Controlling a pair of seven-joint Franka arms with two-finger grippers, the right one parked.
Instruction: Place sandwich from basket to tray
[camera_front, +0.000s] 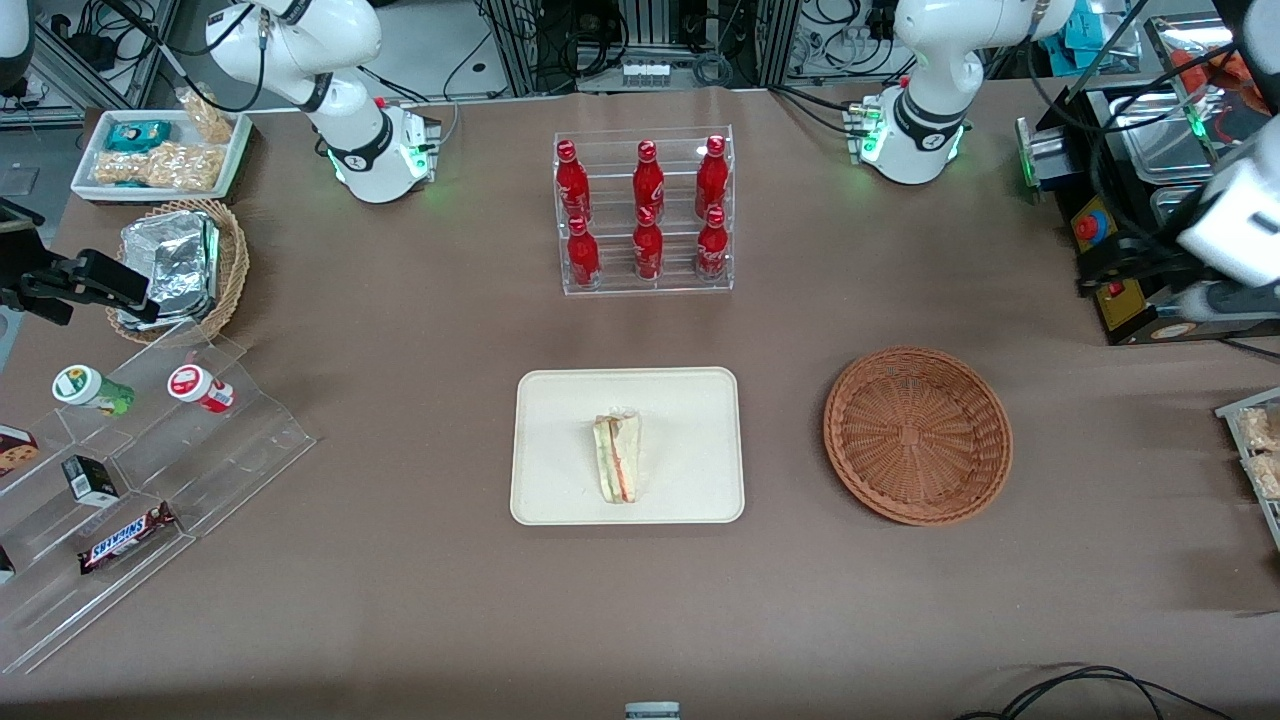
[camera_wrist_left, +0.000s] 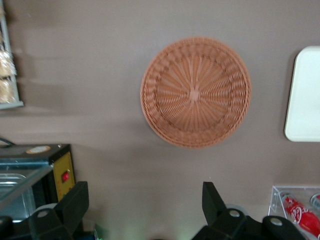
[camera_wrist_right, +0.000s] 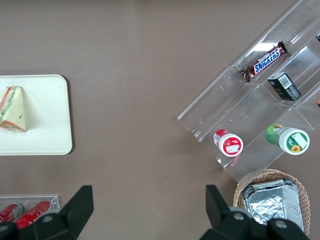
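Observation:
The sandwich, a pale wedge with green and orange-red layers, lies on the cream tray in the middle of the table. The right wrist view also shows the sandwich resting on the tray. The reddish-brown wicker basket sits beside the tray, toward the working arm's end, with nothing in it. My gripper hangs high over the table, farther from the front camera than the basket. It is open, fingers wide apart, with only bare tabletop between them. The gripper shows dark near a black box.
A clear rack of red bottles stands farther back than the tray. A black box with red buttons sits near my gripper. Toward the parked arm's end are a stepped acrylic shelf with snacks, a tan basket with foil packets and a white snack tray.

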